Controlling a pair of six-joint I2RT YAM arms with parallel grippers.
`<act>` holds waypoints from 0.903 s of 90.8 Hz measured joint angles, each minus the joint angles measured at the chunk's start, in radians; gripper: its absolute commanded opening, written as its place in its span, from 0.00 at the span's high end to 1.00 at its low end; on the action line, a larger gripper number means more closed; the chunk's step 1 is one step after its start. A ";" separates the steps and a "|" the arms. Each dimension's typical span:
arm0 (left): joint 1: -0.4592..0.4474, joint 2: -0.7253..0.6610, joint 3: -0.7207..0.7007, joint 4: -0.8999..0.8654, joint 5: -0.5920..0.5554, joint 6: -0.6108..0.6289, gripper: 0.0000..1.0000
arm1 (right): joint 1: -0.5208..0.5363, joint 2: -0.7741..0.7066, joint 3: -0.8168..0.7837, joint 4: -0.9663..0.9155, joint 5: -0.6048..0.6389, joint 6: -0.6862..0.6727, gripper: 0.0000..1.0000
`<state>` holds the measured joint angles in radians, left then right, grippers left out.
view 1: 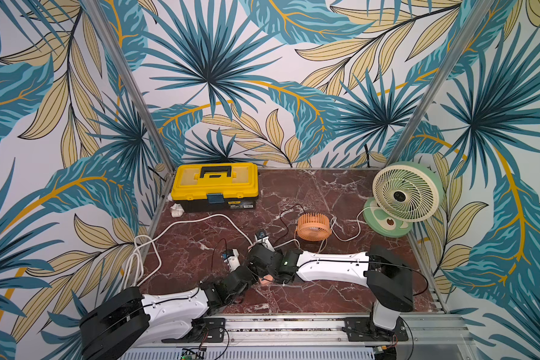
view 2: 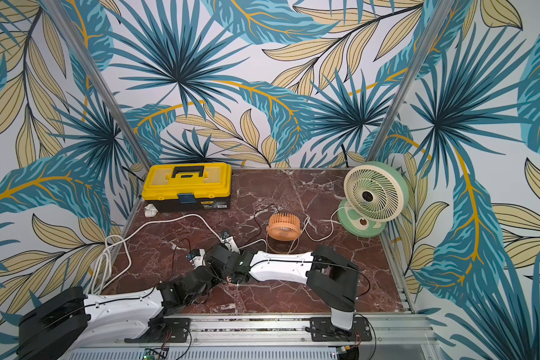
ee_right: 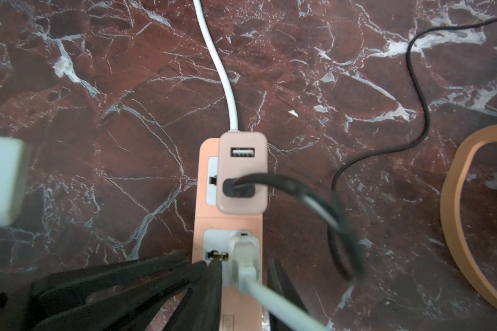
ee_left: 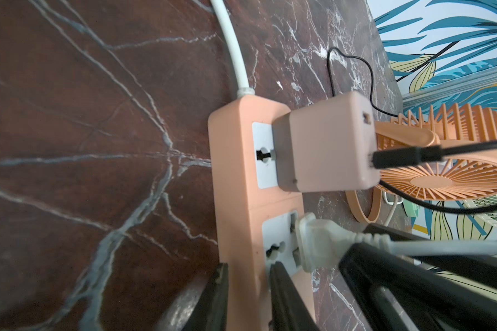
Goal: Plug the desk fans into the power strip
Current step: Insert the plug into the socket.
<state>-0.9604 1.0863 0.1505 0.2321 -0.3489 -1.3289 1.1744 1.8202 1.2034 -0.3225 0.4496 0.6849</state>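
Power strip (ee_left: 236, 183) lies flat on the marble table (view 1: 309, 193), front-middle, mostly buried under the arms in both top views. Left gripper (ee_left: 250, 269) is part open at one long side of the strip's body. White plug (ee_left: 316, 243) sits in a socket face beside a pink USB adapter (ee_right: 241, 172). Right gripper (ee_right: 244, 263) straddles that plug, but honestly can't tell if it's pinching it. Green desk fan (view 1: 406, 193) stands far right at the back.
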 measured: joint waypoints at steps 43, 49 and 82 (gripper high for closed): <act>0.000 0.000 0.000 0.000 0.000 -0.003 0.71 | 0.000 0.000 0.000 -0.008 -0.001 0.007 0.88; 0.000 0.000 0.000 0.000 0.000 -0.003 0.71 | 0.000 0.000 0.000 -0.007 -0.001 0.008 0.89; 0.000 0.000 0.000 0.000 -0.001 -0.004 0.71 | 0.000 0.000 -0.008 0.005 -0.001 0.014 0.95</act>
<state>-0.9604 1.0866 0.1505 0.2317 -0.3500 -1.3327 1.1744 1.8206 1.1957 -0.3172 0.4488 0.6994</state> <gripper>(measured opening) 0.288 0.123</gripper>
